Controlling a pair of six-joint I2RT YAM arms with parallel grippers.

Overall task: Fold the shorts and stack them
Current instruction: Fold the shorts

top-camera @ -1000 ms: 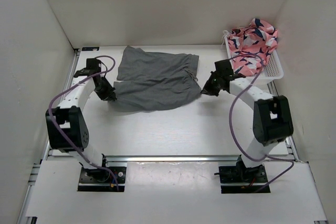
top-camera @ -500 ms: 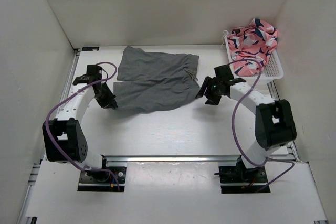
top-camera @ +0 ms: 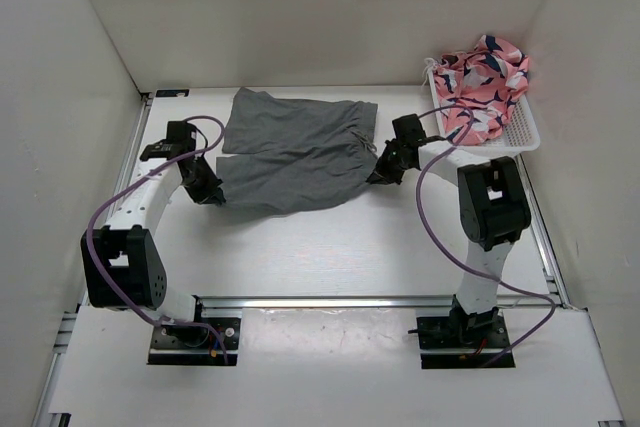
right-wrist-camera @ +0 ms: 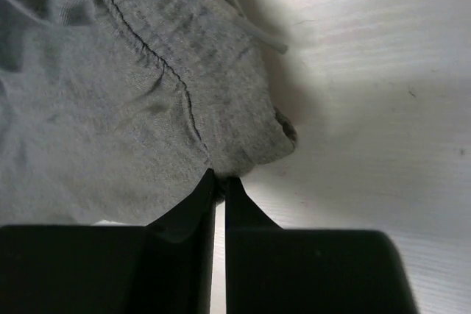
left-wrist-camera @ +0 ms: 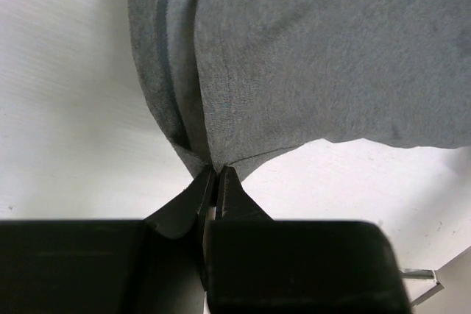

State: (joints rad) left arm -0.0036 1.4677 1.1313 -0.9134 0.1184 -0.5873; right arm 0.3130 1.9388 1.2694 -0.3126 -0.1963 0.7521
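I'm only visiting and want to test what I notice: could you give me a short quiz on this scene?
1. True or false: the left arm's jaws pinch a corner of the grey shorts.
2. What lies in the white basket? A) a pink patterned cloth B) the shorts C) nothing
3. Fill in: the basket stands at the table's far ___ corner.
Key: 1 true; 2 A; 3 right.
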